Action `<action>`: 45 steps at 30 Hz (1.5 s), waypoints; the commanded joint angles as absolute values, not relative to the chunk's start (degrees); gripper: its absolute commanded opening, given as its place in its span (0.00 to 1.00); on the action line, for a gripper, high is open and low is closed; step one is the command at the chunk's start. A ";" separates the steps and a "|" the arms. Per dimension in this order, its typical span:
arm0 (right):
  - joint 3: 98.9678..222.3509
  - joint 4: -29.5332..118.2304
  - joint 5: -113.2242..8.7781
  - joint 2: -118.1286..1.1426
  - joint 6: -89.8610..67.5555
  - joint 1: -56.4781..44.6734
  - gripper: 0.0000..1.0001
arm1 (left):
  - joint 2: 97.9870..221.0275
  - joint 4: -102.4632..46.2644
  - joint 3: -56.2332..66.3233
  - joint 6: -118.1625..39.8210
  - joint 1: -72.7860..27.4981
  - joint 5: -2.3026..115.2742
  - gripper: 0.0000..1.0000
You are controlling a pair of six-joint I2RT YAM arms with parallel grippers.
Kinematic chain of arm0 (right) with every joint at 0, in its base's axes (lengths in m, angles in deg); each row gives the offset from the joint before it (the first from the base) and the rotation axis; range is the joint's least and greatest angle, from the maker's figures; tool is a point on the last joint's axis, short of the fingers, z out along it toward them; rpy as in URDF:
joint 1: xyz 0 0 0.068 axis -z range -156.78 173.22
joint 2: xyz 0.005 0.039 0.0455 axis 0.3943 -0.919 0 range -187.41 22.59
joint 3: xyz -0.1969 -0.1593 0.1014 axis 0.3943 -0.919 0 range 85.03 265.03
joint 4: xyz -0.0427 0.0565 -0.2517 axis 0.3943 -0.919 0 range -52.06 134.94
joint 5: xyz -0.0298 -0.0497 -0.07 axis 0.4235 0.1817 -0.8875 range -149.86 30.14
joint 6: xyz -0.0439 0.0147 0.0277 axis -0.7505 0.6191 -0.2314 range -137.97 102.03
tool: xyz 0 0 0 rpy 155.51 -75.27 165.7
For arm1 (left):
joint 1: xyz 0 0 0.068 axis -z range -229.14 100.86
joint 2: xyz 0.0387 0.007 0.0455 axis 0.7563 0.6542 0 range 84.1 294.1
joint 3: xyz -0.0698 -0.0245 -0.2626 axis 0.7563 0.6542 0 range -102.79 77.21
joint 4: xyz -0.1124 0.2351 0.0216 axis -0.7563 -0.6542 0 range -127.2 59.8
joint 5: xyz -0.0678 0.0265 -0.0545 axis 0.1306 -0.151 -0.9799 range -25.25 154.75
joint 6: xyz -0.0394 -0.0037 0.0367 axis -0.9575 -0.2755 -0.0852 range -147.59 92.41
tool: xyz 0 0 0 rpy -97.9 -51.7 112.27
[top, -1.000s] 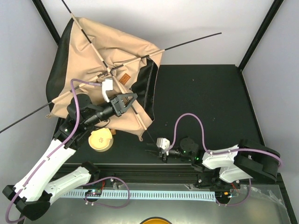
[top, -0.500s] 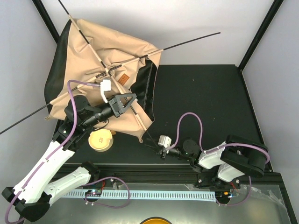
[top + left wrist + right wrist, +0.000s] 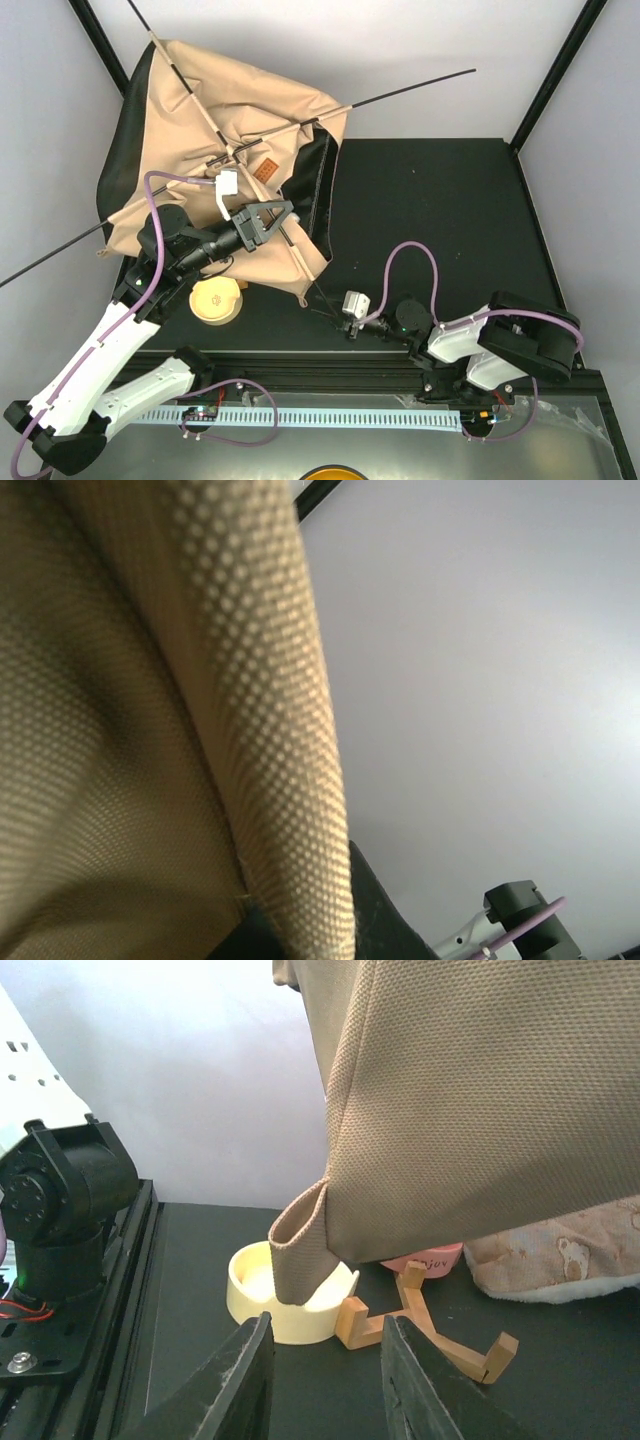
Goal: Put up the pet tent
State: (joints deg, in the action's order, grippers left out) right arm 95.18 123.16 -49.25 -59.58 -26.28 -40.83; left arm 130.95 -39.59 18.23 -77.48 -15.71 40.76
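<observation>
Unchanged: left gripper pinched shut on tent sleeve, centre-left of top view. Tent in same spot, upper left, slumped, poles sticking out loose. Changed: right arm elbow drifted slightly left. At bottom centre, right gripper barely shifted, jaws narrowly apart, empty, facing hanging corner loop. Reads as lining up, no grab yet; most of setup left.
</observation>
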 commanded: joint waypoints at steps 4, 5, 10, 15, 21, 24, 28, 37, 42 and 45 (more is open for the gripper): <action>99.63 127.31 -47.49 -61.74 -29.74 -41.20 0.34 | 129.89 -34.78 16.31 -77.28 -16.03 38.56 0.02; 100.18 126.62 -47.08 -61.78 -29.90 -41.18 0.35 | 129.94 -34.66 16.35 -77.33 -16.03 38.59 0.01; 101.81 123.96 -45.61 -62.27 -30.33 -41.23 0.39 | 129.81 -34.09 16.65 -77.69 -16.08 38.56 0.02; 101.30 123.54 -45.43 -62.84 -30.54 -41.25 0.42 | 129.87 -33.96 16.41 -77.54 -16.06 38.64 0.02; 100.09 122.90 -45.05 -63.46 -30.45 -41.29 0.46 | 130.07 -34.06 15.74 -77.34 -16.01 38.56 0.01; 100.20 123.46 -45.41 -64.12 -30.53 -41.28 0.45 | 130.07 -34.10 15.69 -77.34 -16.01 38.31 0.02; 101.50 122.33 -45.28 -64.66 -30.92 -41.26 0.41 | 130.07 -34.18 15.69 -77.42 -16.02 38.31 0.02; 101.74 123.93 -46.44 -65.02 -30.83 -41.26 0.30 | 130.08 -34.43 15.67 -77.34 -16.05 38.45 0.02; 101.85 123.57 -46.42 -64.30 -30.59 -41.25 0.23 | 129.98 -34.43 15.87 -77.18 -16.02 38.56 0.02; 102.05 123.02 -46.36 -64.00 -30.47 -41.28 0.21 | 129.98 -34.51 15.91 -77.08 -16.03 38.56 0.02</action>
